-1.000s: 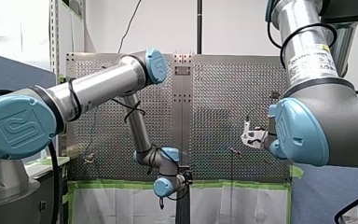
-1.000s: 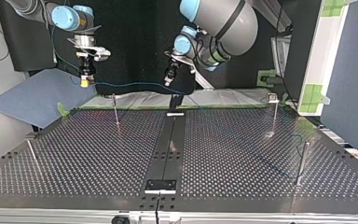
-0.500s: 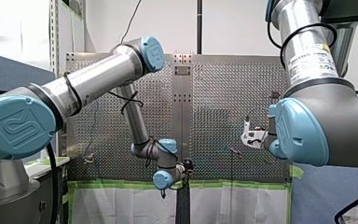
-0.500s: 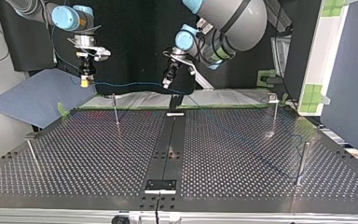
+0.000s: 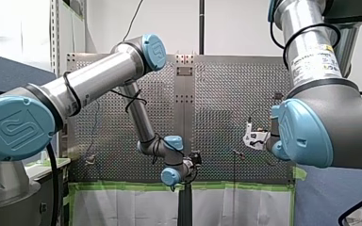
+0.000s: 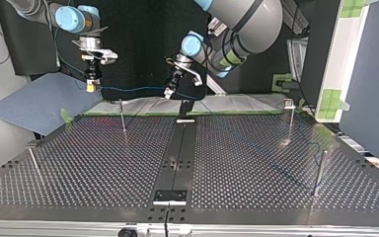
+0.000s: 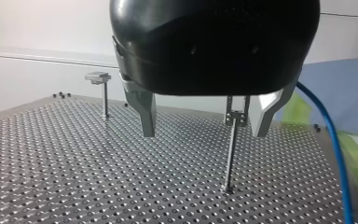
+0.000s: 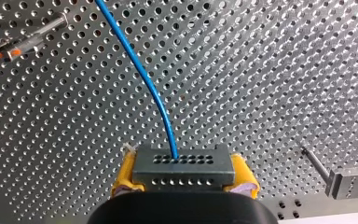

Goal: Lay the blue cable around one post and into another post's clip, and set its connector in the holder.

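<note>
My right gripper [image 8: 185,189], with yellow pads, is shut on a grey perforated connector [image 8: 184,165]. The blue cable [image 8: 144,79] rises out of that connector over the perforated table. In the top view my right gripper [image 6: 91,87] hangs at the left above the table's far edge, and the cable [image 6: 133,89] runs sideways from it to my left gripper [image 6: 169,93]. My left gripper [image 7: 205,133] is open, its metal fingers [image 7: 145,112] holding nothing. The cable [image 7: 332,144] passes outside one finger. A thin post with a clip [image 7: 235,116] stands ahead, between the fingers.
Several thin posts stand on the table: one near the far edge [image 6: 122,116], a clip-topped one [image 6: 290,118], one at the right [image 6: 321,170] and a leaning one at the left [image 6: 33,160]. A dark centre rail [image 6: 180,153] carries small plates. Green tape [image 5: 245,186] edges the table.
My left arm has swung its gripper toward the top view's left, along the cable and closer to my right gripper. My right arm and the connector have stayed still.
</note>
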Motion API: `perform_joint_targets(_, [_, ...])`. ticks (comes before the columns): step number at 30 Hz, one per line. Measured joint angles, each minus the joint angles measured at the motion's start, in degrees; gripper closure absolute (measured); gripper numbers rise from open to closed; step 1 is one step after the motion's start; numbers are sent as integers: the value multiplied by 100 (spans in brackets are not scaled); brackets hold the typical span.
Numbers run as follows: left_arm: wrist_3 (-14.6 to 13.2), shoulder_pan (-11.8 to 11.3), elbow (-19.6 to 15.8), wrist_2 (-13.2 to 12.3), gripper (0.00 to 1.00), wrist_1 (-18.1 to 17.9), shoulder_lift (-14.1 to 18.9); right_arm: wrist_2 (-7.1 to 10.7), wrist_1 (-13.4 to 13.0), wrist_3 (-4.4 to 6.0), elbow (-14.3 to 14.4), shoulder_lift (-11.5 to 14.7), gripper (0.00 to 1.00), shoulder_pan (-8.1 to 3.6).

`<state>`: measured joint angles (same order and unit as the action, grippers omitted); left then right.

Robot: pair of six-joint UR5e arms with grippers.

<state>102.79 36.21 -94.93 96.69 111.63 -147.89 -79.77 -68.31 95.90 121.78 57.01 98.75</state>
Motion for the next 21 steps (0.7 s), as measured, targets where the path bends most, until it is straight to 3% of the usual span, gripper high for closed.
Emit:
perform_joint_targets(11, [-90, -167, -57, 229, 0, 403, 3, -3, -8, -63, 0, -6, 100, -24])
perform_joint_targets(21, [-40, -343, -71, -61, 0, 405, 23, -12, -36, -164, 0, -10, 100, -21])
